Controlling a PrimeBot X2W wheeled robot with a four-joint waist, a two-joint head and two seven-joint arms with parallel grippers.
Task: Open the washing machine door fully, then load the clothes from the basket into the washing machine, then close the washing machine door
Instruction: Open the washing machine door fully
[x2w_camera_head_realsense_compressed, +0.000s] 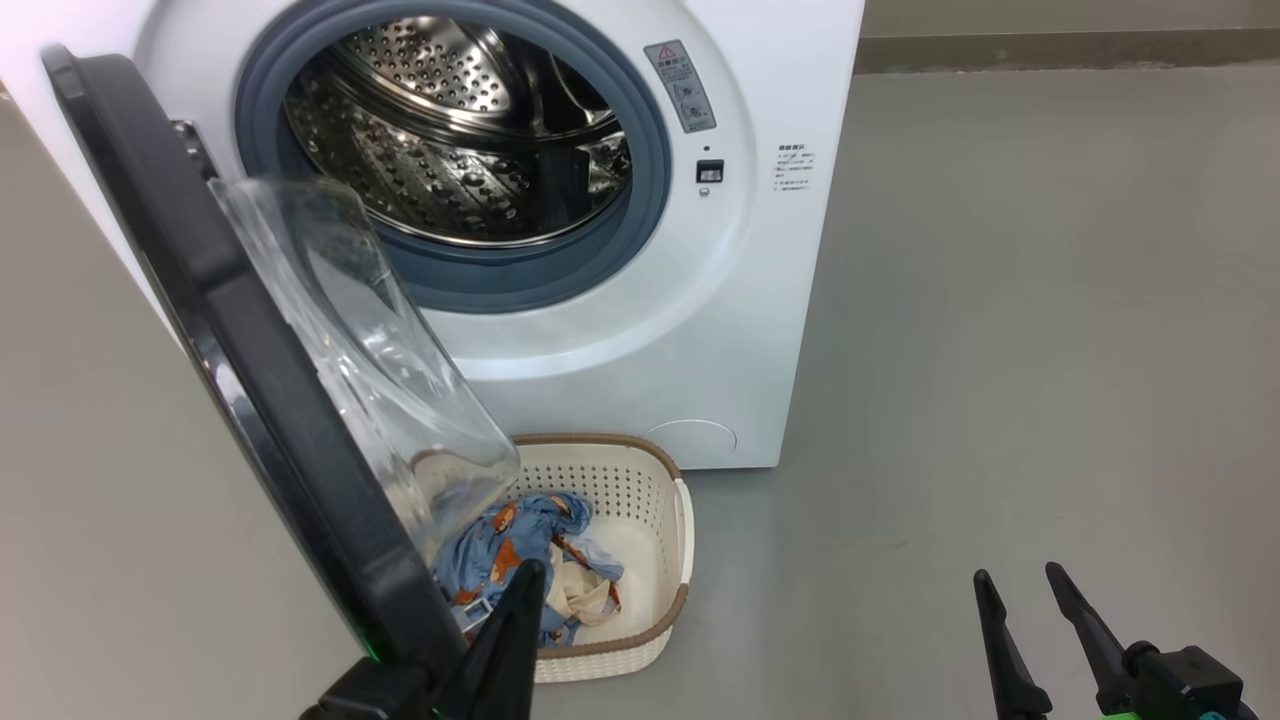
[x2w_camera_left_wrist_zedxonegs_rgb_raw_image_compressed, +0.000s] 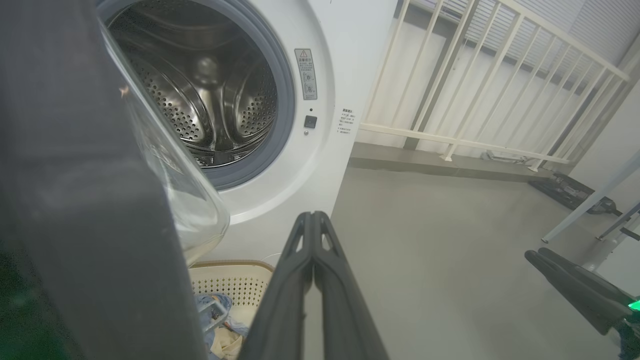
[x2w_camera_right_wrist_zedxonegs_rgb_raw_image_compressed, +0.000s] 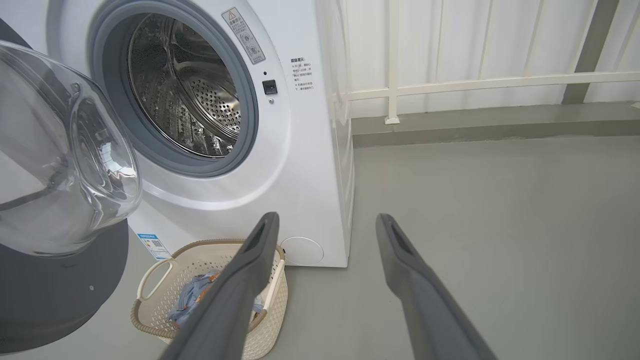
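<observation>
Open washing machine door (x2w_camera_head_realsense_compressed: 260, 400) near left, hiding part of basket (x2w_camera_head_realsense_compressed: 640, 480) and clothes (x2w_camera_head_realsense_compressed: 500, 545); left gripper (x2w_camera_left_wrist_zedxonegs_rgb_raw_image_compressed: 312, 217) clenched, empty; right gripper (x2w_camera_right_wrist_zedxonegs_rgb_raw_image_compressed: 326, 217) released, base cut off.

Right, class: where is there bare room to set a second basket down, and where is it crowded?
Free: the grey floor bordered by the washing machine, the basket and the right gripper. The drum opening is also unblocked. Crowded: lower left, where the open washing machine door overhangs the basket and the left gripper hangs near the clothes.
</observation>
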